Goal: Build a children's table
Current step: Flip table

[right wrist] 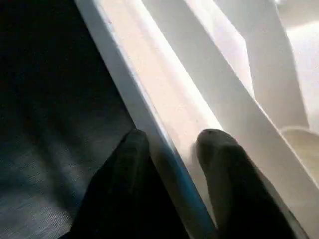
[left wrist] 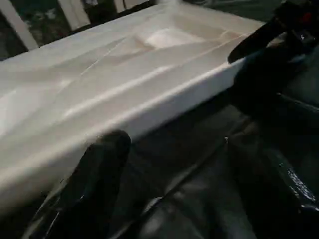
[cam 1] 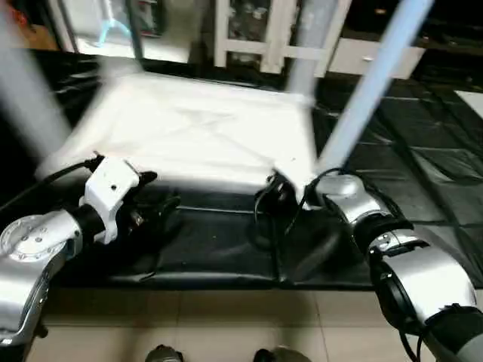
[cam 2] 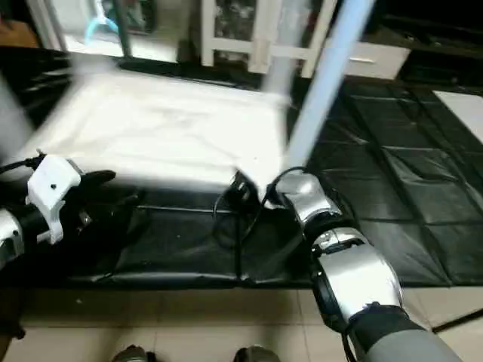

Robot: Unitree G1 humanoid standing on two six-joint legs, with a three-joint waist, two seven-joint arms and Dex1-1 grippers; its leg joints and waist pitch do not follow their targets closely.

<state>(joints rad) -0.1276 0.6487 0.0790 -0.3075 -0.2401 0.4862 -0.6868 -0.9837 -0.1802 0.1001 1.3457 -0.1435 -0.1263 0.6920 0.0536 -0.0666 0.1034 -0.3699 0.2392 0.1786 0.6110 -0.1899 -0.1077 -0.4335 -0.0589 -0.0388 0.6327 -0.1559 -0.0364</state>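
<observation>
So the whole table top is covered in a black sheet (cam 1: 219, 249), kind of shiny, with seams running between the panels, and it carries on off to the right side too (cam 2: 407, 188). Nearer the camera the sheet stops and there's beige tiled floor (cam 1: 226, 324) with grout lines. At the back stands a white cabinet (cam 1: 256, 34) with glass doors, stuff inside too blurry to make out. Next to it, further right, a low white unit (cam 2: 377, 56). Something teal (cam 1: 113, 30) sits far back left.
</observation>
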